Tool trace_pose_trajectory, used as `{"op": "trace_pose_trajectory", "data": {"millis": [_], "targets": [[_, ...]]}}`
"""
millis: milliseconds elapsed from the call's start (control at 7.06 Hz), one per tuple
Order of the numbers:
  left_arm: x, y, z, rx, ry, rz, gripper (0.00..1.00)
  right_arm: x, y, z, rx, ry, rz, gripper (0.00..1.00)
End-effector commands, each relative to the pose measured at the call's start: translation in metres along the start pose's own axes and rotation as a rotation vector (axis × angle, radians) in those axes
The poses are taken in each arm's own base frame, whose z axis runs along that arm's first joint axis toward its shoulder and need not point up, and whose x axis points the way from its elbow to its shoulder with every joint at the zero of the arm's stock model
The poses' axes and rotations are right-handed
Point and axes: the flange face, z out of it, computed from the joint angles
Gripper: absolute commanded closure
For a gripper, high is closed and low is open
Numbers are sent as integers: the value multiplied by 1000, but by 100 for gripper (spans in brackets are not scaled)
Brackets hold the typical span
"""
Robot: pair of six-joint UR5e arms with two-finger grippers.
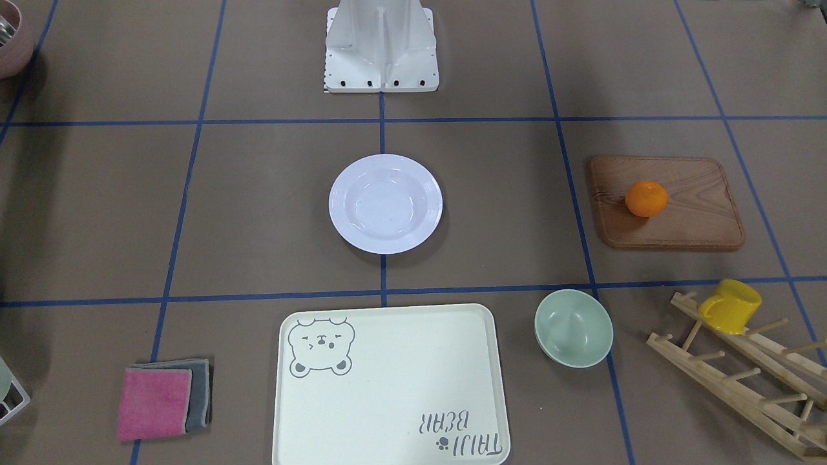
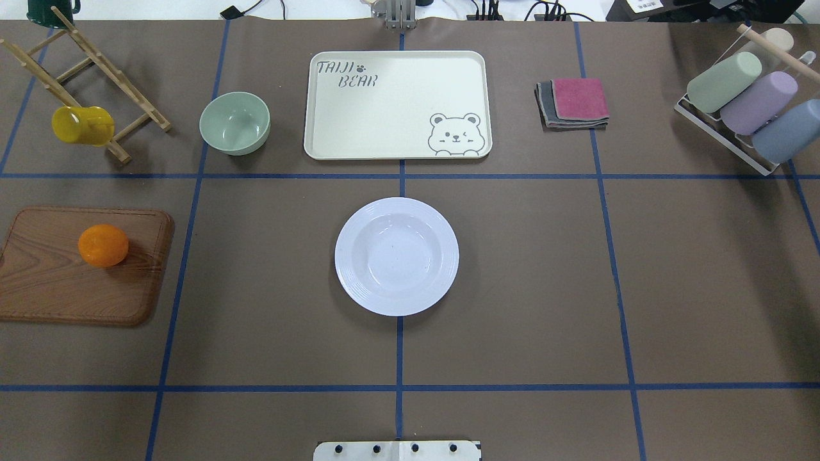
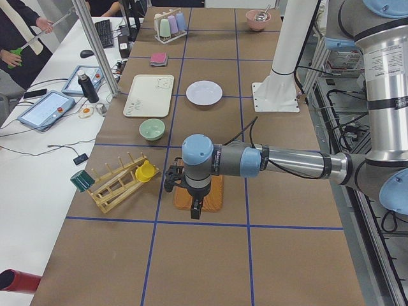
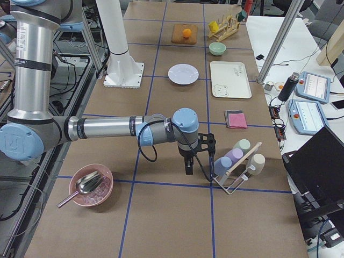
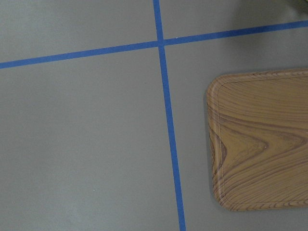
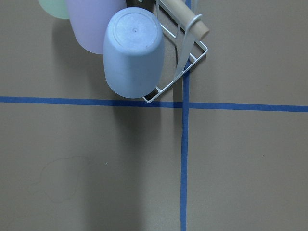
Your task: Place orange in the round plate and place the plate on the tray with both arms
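Note:
The orange (image 2: 103, 245) lies on a brown wooden board (image 2: 77, 282) at the table's left side. The white round plate (image 2: 396, 256) stands empty in the middle. Beyond it rests the cream tray (image 2: 397, 105) with the bear drawing, nothing on it. My left gripper (image 3: 196, 211) shows only in the exterior left view, hanging above the board's near end and hiding the orange there; I cannot tell whether it is open or shut. My right gripper (image 4: 189, 169) shows only in the exterior right view, beside the cup rack; its state is likewise unclear.
A pale-green bowl (image 2: 234, 123) sits left of the tray. A wooden rack with a yellow cup (image 2: 82, 125) stands at far left. Folded cloths (image 2: 573, 102) and a wire rack of pastel cups (image 2: 743, 102) are at right. A pink bowl (image 4: 90, 185) holds a spoon.

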Motion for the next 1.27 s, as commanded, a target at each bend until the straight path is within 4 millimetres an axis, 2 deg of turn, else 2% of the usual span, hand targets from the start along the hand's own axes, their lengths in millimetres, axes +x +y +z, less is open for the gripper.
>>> {"op": "trace_pose_trajectory", "data": {"millis": [0, 283, 425, 566, 708, 850, 991, 1133], "targets": [[10, -3, -11, 23, 0, 20, 1, 0, 3, 0, 0, 2, 0, 0], [18, -10, -19, 45, -1, 36, 1, -5, -2, -4, 9, -2, -9, 0], [27, -16, -31, 102, -6, 86, 1, -6, -3, -5, 12, -2, -8, 0], [47, -54, -53, 230, -11, 203, 1, -12, -6, -4, 12, -4, -14, 0], [50, -41, -49, 248, 45, 236, 1, -25, -9, -4, 35, -16, -42, 0], [64, -40, -52, 291, 134, 300, 1, -49, -10, 8, 30, -37, -9, 0], [81, -42, -38, 270, 191, 321, 1, -76, -11, 20, 50, -68, 38, 0], [97, -44, -32, 269, 218, 221, 1, -105, -9, 34, 62, -102, 88, 0]]}}
